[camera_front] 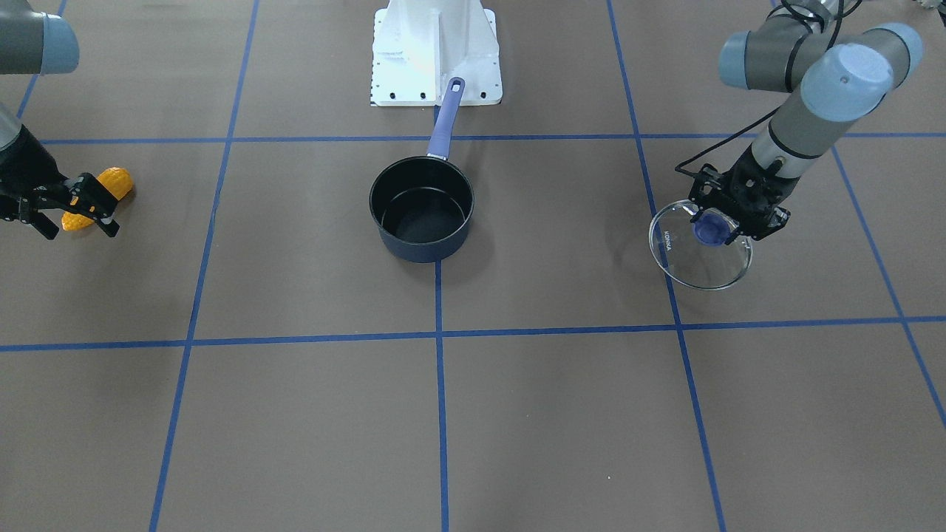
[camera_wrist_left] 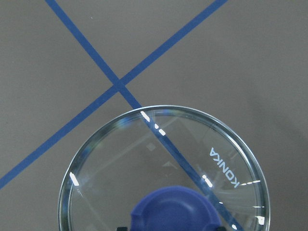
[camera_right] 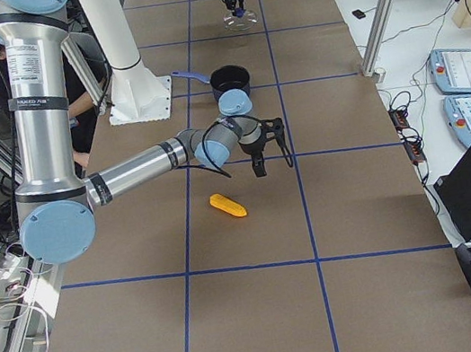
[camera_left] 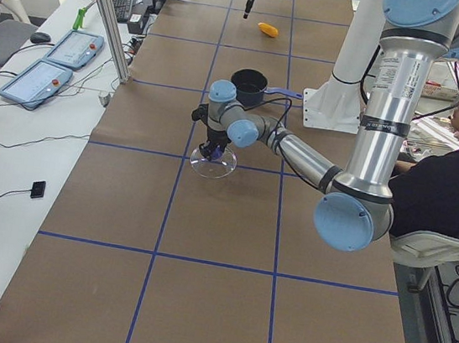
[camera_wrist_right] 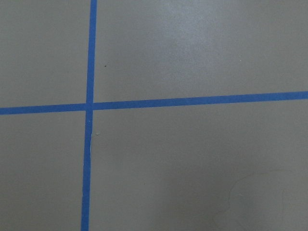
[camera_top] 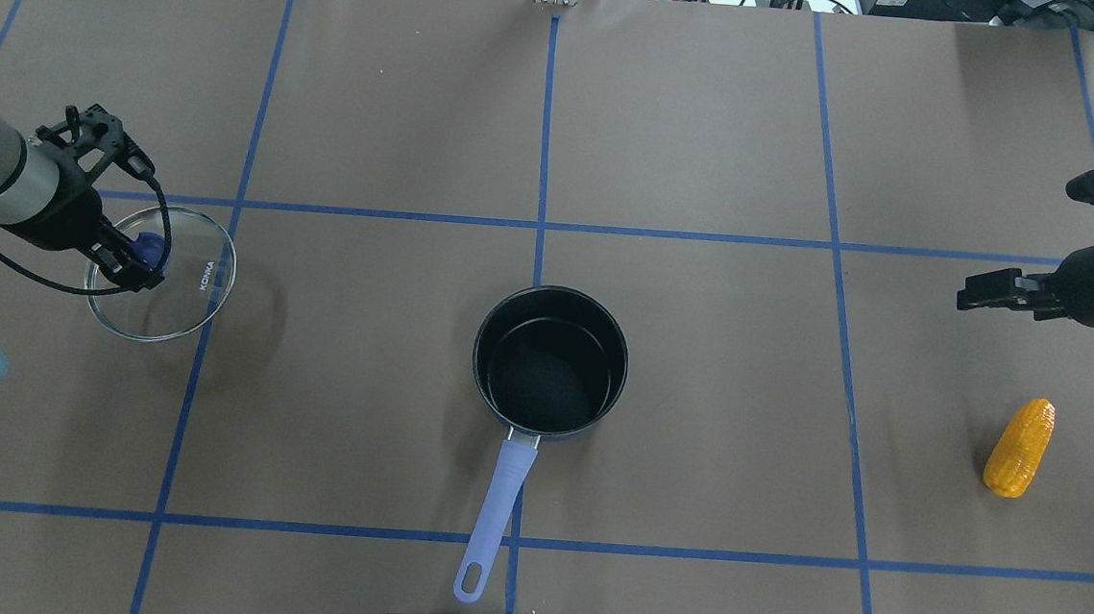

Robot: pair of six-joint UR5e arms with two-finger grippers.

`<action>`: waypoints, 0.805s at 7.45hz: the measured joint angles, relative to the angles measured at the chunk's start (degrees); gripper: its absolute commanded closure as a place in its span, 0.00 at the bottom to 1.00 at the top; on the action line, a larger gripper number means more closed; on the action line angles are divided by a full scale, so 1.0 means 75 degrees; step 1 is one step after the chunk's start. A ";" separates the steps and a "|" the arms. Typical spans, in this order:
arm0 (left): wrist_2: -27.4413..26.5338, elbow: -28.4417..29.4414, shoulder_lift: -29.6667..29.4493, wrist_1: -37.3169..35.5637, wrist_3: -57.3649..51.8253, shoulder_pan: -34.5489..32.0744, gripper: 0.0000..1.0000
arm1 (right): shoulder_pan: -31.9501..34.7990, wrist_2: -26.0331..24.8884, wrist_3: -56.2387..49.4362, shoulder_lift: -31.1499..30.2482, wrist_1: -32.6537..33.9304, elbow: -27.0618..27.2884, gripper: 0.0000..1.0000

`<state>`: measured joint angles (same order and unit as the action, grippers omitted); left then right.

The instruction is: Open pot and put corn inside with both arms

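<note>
brown table cover with crossing blue tape lines.

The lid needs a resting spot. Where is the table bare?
Bare table lies between the glass lid in the left gripper and the pot, and between pot and corn. The far row beyond the pot is bare too. Tighter: beside the corn, near the open right gripper.

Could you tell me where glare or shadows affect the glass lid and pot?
Left wrist view: bright glints dot the rim of the glass lid, tape visible through it; overhead view: it throws a faint shadow rightward on the table; front-facing view: the pot is black inside, showing little detail.
</note>
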<state>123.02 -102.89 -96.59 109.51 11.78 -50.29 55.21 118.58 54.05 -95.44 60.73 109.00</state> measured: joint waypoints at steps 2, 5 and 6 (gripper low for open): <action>0.0127 0.0364 0.0050 0.0447 -0.0003 -0.0044 1.00 | -0.0006 -0.0002 0.0000 -0.0001 0.0000 0.0008 0.00; 0.0131 0.0589 0.0048 0.0433 -0.0326 -0.0325 0.90 | -0.0022 -0.0002 0.0000 -0.0002 0.0000 0.0010 0.00; 0.0125 0.0698 0.0047 0.0435 -0.0469 -0.0382 0.65 | -0.0025 -0.0002 0.0000 -0.0002 0.0000 0.0010 0.00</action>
<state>123.96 -97.65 -96.24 112.78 8.26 -53.16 55.02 118.57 54.05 -95.45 60.73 109.07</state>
